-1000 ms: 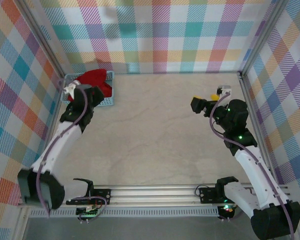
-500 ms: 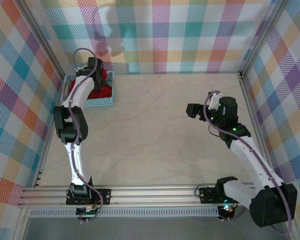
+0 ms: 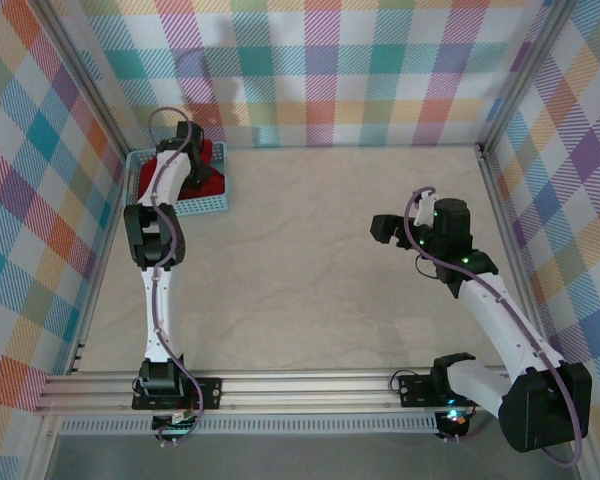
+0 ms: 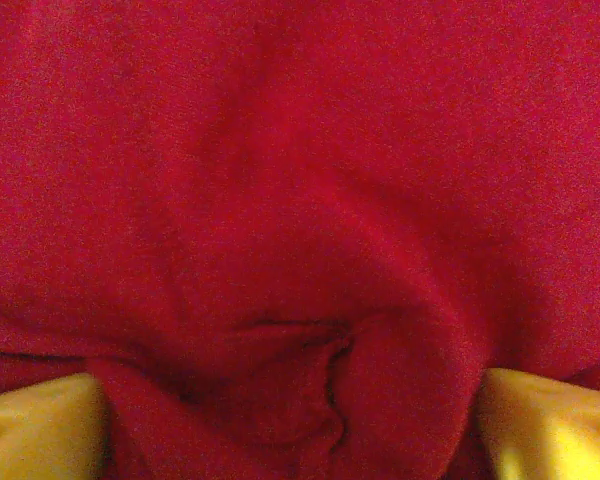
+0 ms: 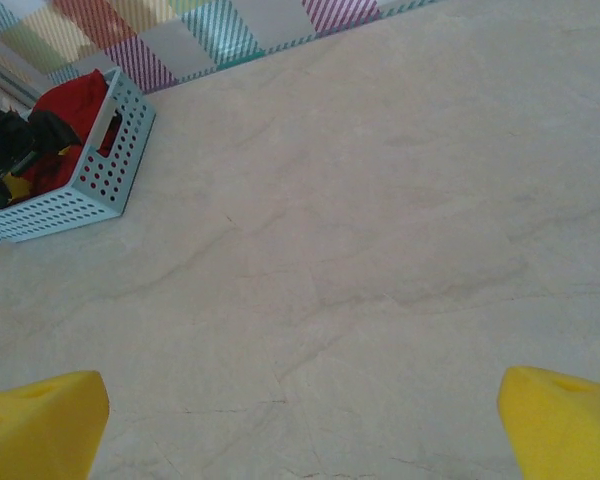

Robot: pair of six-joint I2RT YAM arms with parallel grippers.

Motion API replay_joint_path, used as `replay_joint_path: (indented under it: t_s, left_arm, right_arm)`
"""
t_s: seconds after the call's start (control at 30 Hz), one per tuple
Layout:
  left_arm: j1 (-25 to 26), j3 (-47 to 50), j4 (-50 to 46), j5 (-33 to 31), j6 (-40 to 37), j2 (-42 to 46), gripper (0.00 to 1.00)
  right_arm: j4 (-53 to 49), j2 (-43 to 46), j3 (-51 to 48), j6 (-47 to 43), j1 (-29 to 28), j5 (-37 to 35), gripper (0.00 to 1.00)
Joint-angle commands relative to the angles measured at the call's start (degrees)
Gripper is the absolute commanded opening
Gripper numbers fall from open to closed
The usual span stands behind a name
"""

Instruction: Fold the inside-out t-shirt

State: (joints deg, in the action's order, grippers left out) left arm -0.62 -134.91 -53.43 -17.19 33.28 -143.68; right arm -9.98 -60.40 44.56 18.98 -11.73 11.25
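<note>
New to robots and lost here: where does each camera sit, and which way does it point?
Top external: above and behind the arms, looking down on the table; both arms show, left tool over the basket.
Left wrist: on the left arm, close against the red t-shirt; its yellow fingertips show.
Right wrist: on the right arm, looking across the table; the open right tool shows.
Top and right wrist both show basket and t-shirt.

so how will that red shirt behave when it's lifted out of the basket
Probably floppy: the shirt bunches in soft folds inside the open left gripper. Lifted, it would likely sag and trail, perhaps dragging on the rim of the basket.
</note>
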Motion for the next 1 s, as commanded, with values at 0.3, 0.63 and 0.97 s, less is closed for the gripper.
replay_joint_path:
  t_s: [0.3,0.63,0.97]
  left_arm:
    - [-1.79,-7.50,-1.92,7.11,-1.47,2.92,0.04]
    - [-1.40,-2.30,5.11,14.78,-3.48,18.87,0.00]
    - [4.64,-7.56,7.17,21.02,-6.21,34.19,0.00]
  right_arm:
    - [-3.30,4.22,-0.61,1.56,-0.58,0.72,1.00]
    - [-6.62,7.83,-0.30,3.06,-0.58,-0.17,1.00]
    - [-9.60,12.43,-1.09,4.04,-0.60,-0.78,1.00]
